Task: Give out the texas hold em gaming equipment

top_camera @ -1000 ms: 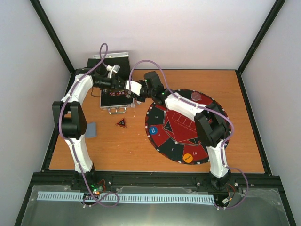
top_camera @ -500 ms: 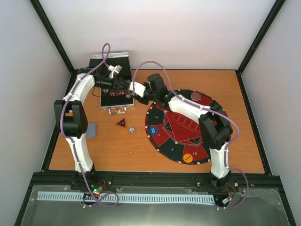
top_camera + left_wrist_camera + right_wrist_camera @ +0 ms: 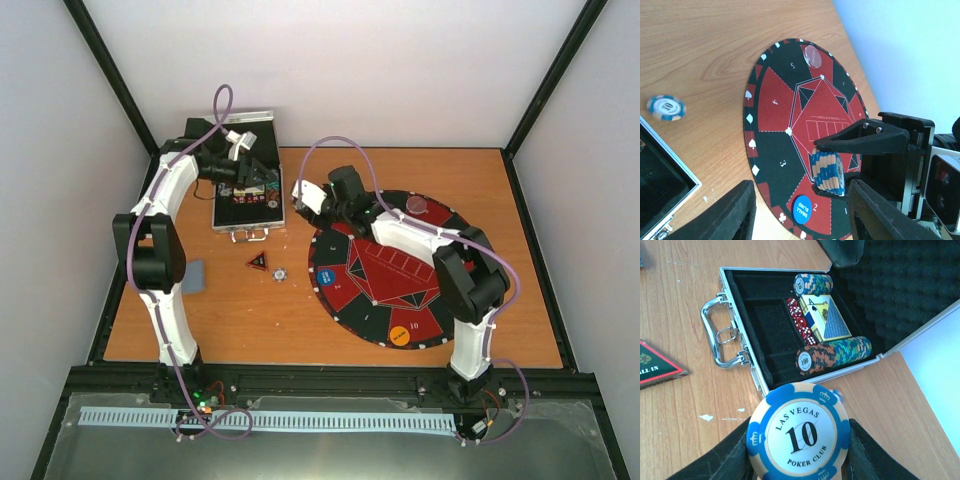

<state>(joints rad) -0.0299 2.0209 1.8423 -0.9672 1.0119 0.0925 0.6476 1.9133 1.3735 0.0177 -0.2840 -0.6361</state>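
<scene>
On the tabletop [image 3: 500, 180] the round mat [image 3: 370, 280] lies where it did a second ago, and the open case [image 3: 245, 229] at the far left has not shifted. What has changed is your right arm. The right end effector [image 3: 303, 194] was at the case's edge a second ago. It has drawn back and now hangs between case and mat, clamped on a chip stack [image 3: 799, 432] of blue-and-cream tens (your left wrist view shows the stack edge-on between its jaws). The left end effector [image 3: 800, 205] is still over the case, and its fingers stand wide apart with nothing between them. Chip rows [image 3: 835, 354], cards [image 3: 826, 316] and red dice [image 3: 801, 322] sit inside the case. A loose chip [image 3: 280, 272] lies on the bare wood near the mat's edge, just beside the triangular marker [image 3: 258, 261]. It was not there a second ago and has stayed put for the last half second. The blue disc [image 3: 326, 278] and orange disc [image 3: 400, 335] rest near the mat's rim, unmoved.
</scene>
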